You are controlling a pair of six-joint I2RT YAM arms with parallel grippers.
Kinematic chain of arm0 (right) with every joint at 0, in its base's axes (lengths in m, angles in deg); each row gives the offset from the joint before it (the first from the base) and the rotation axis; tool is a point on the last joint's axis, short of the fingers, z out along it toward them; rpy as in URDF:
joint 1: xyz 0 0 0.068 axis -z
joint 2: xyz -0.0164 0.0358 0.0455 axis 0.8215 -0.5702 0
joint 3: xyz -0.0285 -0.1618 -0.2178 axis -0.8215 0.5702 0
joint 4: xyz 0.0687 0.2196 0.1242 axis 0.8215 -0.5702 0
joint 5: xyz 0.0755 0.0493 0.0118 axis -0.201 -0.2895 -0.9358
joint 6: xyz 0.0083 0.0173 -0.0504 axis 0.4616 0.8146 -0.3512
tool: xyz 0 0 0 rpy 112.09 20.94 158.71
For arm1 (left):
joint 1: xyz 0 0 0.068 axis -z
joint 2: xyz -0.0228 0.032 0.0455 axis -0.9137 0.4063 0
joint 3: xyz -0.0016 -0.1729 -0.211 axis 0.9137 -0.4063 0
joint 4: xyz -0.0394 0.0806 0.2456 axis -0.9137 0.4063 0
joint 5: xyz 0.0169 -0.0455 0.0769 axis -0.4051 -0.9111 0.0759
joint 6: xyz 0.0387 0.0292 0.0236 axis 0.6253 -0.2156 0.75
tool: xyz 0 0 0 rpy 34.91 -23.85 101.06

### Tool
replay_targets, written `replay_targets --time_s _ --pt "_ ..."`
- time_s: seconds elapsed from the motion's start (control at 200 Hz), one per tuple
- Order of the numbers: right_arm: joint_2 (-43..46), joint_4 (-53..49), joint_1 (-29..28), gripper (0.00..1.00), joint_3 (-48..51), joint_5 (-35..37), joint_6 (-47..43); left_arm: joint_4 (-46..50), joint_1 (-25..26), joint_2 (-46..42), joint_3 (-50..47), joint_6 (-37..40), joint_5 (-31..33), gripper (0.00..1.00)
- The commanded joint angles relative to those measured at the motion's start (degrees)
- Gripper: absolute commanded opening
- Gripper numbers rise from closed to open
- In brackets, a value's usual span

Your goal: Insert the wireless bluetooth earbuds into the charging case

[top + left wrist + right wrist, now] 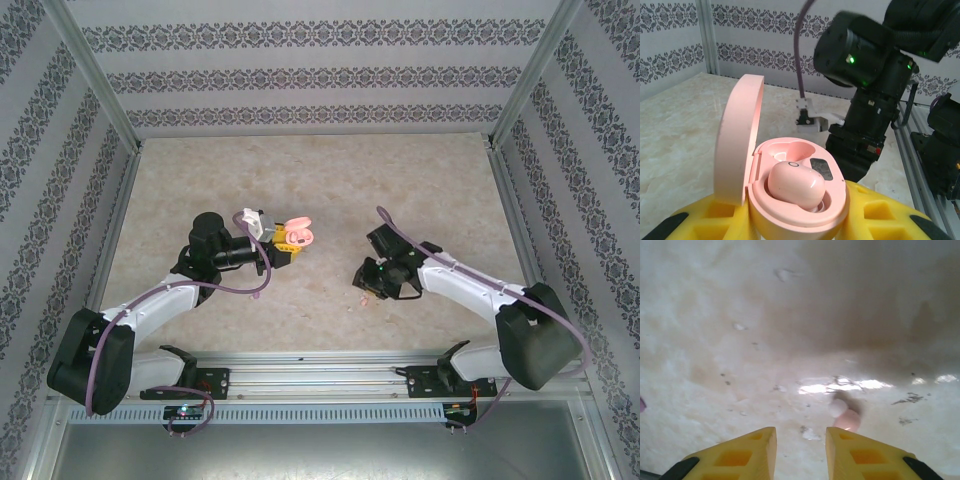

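My left gripper is shut on the open pink charging case and holds it above the table. In the left wrist view the case sits between the yellow fingers with its lid standing up. One pale pink earbud rests in the near socket; the far socket is empty. My right gripper points down at the table, open, with nothing between its fingers. Another pale pink earbud lies on the table just ahead of its right fingertip.
The right arm's black wrist looms close behind the case. A purple bit shows at the left edge of the right wrist view. Patterned walls and metal rails enclose the marble table.
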Motion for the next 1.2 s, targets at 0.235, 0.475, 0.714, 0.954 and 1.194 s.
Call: replay_targets --time_s 0.235,0.475,0.714,0.954,1.194 --pt "-17.66 -19.76 -4.69 0.18 -18.97 2.06 -26.57 -0.50 0.57 -1.98 -0.73 -0.12 0.17 0.14" --pt "-24.11 -23.79 -4.68 0.16 -21.65 3.36 -29.78 4.51 0.52 -4.98 -1.05 1.99 1.27 0.14" --pt "-25.92 -24.20 -2.27 0.16 -20.65 3.73 -30.31 5.62 0.51 -5.64 -0.66 2.27 1.16 0.14" --pt "-24.71 -23.21 0.53 0.16 -18.95 3.76 -28.45 5.19 0.54 -5.29 -0.61 2.28 1.35 0.14" --pt "-22.61 -22.84 2.56 0.17 -16.05 3.81 -26.30 5.25 0.51 -5.48 -0.88 2.10 1.45 0.14"
